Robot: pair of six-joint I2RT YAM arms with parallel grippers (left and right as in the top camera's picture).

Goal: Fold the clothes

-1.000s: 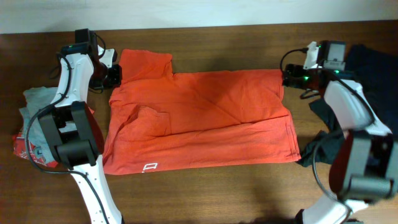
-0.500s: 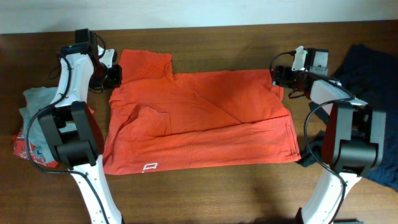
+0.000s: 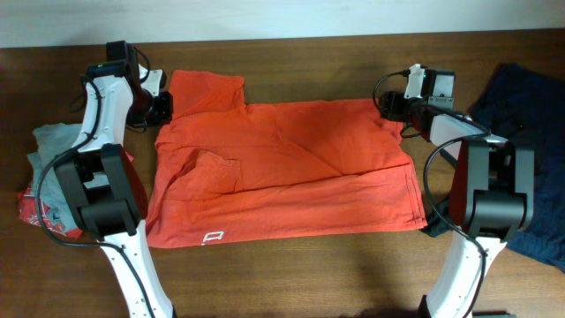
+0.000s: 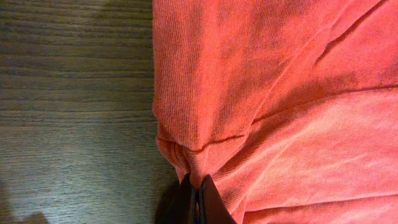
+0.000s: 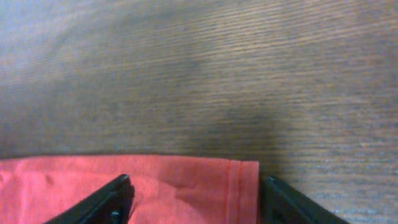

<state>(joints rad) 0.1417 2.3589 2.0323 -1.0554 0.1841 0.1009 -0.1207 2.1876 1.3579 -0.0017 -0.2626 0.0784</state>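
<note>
The orange-red T-shirt (image 3: 291, 163) lies spread flat across the table, with a small white print (image 3: 212, 237) near its front left hem. My left gripper (image 3: 161, 106) is at the shirt's far left edge and is shut on a pinched fold of the orange fabric (image 4: 249, 93), its fingers (image 4: 208, 199) pressed together. At the far right corner sits my right gripper (image 3: 389, 108). In the right wrist view that gripper (image 5: 196, 198) is open, its two dark fingers straddling the hemmed corner of the shirt (image 5: 186, 183) without pinching it.
A dark navy garment (image 3: 521, 106) is heaped at the right edge and runs down to the front right (image 3: 538, 238). A grey and white cloth pile (image 3: 51, 150) lies at the left, with a red-and-white piece (image 3: 35, 208) below it. Bare wood (image 5: 199, 74) lies beyond the shirt.
My right gripper has moved left onto the shirt's far right corner, and its jaws have narrowed somewhat. The left gripper and the shirt have not moved.
</note>
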